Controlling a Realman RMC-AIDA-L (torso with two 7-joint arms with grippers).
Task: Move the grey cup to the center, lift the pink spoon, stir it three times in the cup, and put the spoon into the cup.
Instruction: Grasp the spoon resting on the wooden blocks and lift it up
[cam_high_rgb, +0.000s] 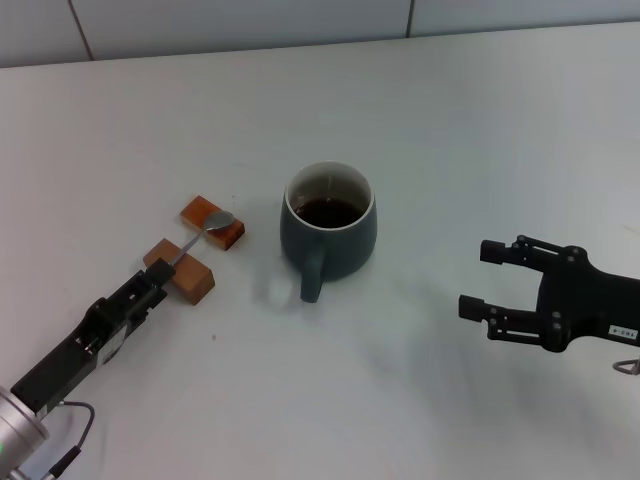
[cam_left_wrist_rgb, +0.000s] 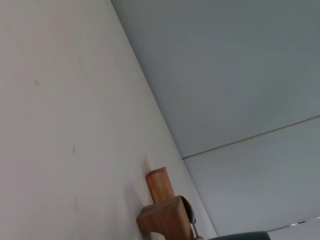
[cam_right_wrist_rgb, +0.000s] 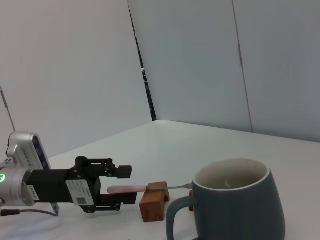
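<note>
Reaching for pink spoon (cam_right_wrist_rgb: 126, 189) (left gripper (cam_right_wrist_rgb: 121, 186) fingers apart, seemingly straddling handle); next, closing and lifting toward grey cup (cam_high_rgb: 328, 232). Right gripper (cam_high_rgb: 480, 278) fingers spread, idle.

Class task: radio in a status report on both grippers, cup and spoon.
Left gripper open around pink spoon handle, on wooden blocks. Right gripper open, clear of grey cup. Nothing between spoon and cup.

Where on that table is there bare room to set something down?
Bare white tabletop runs behind the grey cup to the wall, and between cup and right gripper. It is crowded at the cup's left: two wooden blocks carry the pink spoon, with the left gripper around its handle.
</note>
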